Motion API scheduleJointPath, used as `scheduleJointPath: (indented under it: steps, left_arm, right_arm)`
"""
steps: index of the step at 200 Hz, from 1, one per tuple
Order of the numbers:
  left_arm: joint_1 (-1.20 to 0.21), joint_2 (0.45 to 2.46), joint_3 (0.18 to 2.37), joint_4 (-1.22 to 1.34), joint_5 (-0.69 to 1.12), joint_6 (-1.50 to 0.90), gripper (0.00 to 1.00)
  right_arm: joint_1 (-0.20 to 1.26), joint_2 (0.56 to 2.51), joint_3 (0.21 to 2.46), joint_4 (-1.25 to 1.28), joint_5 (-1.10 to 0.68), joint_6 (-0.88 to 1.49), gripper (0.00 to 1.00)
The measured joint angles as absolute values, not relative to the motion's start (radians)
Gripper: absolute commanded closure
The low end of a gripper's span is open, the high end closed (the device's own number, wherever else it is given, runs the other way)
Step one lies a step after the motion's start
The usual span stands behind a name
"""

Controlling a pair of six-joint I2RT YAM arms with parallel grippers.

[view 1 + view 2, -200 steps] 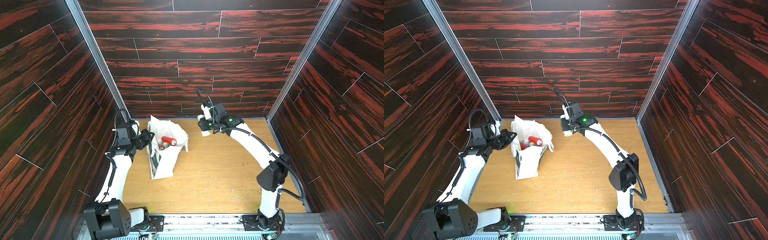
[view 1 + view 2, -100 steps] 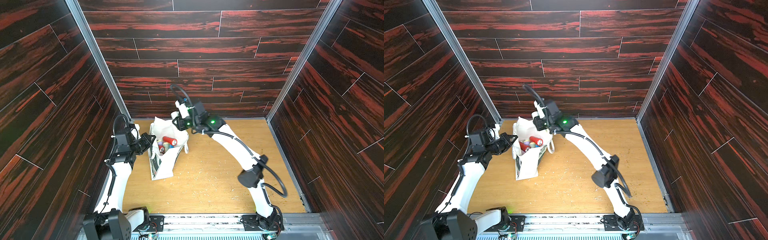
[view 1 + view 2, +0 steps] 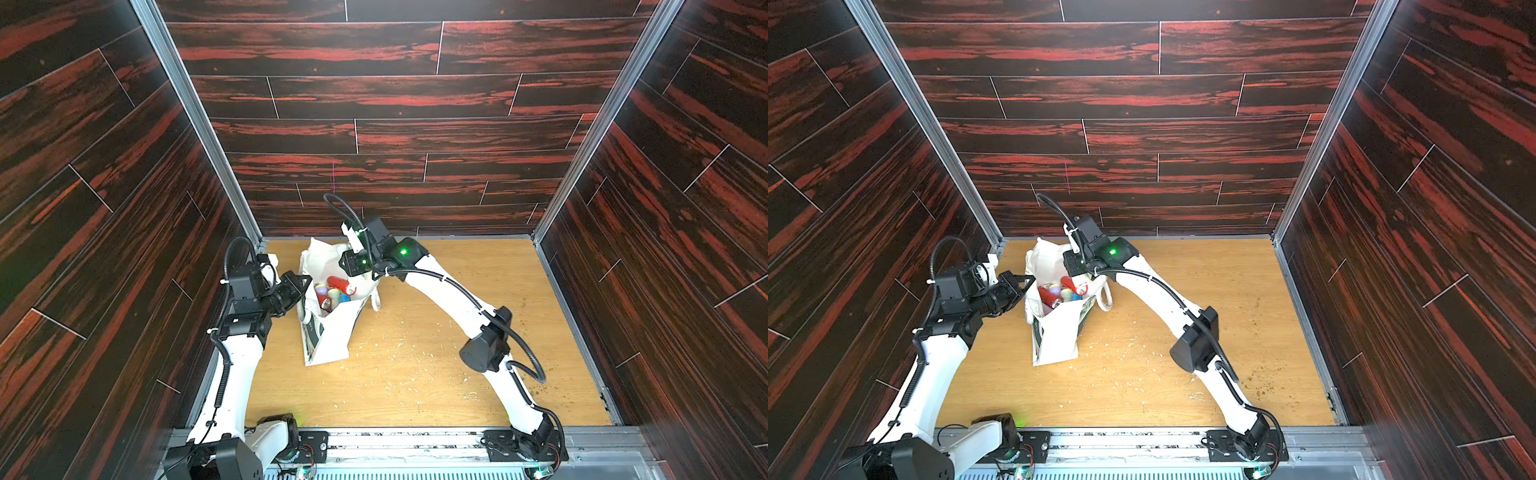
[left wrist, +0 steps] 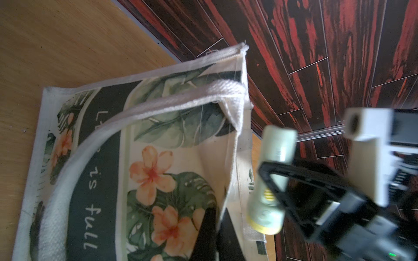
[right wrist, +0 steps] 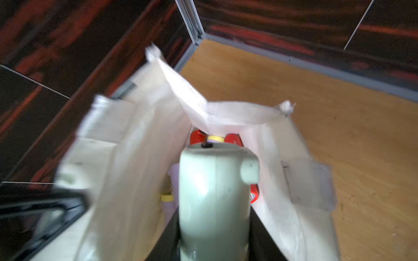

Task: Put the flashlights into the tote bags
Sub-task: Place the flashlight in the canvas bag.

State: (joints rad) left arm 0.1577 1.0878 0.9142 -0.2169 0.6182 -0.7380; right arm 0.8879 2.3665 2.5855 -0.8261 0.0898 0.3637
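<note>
White script "is full" on the dark band of the tote bag [image 4: 158, 126].

Cream tote bag [image 4: 181, 158]: leaf and peach-flower print, dark band with white script, "is full" readable. Cream strap handle [image 4: 74, 156] loops across printed face. Bag base on wooden tabletop [image 4: 67, 45]; dark red wood-grain wall [image 4: 316, 56] behind. Left gripper [image 4: 219, 217]: dark fingers pinched together on bag rim. Right gripper [image 4: 270, 180], black and blurred, clamps pale mint flashlight [image 4: 279, 144], yellow ring at wide end, just beside bag rim. White block [image 4: 371, 126] behind right gripper.
</note>
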Motion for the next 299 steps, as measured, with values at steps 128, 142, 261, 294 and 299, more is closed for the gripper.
scheduleJointPath:
  steps: [128, 142, 261, 294, 299]
  left_arm:
    - [0.158, 1.072, 0.901, -0.229, 0.564, -0.728, 1.0]
    - [0.158, 1.072, 0.901, -0.234, 0.554, -0.722, 1.0]
    - [0.157, 1.072, 0.901, -0.239, 0.542, -0.71, 1.0]
    - [0.157, 1.072, 0.901, -0.239, 0.541, -0.71, 1.0]
    - [0.157, 1.072, 0.901, -0.24, 0.541, -0.71, 1.0]
  right_arm:
    - [0.926, 2.463, 2.576, -0.928, 0.186, 0.456, 1.0]
    - [0.925, 2.469, 2.576, -0.931, 0.196, 0.461, 1.0]
    - [0.925, 2.529, 2.601, -0.973, 0.218, 0.504, 0.55]
    - [0.922, 2.529, 2.614, -0.981, 0.217, 0.508, 0.45]
    - [0.92, 2.529, 2.618, -0.982, 0.216, 0.509, 0.43]
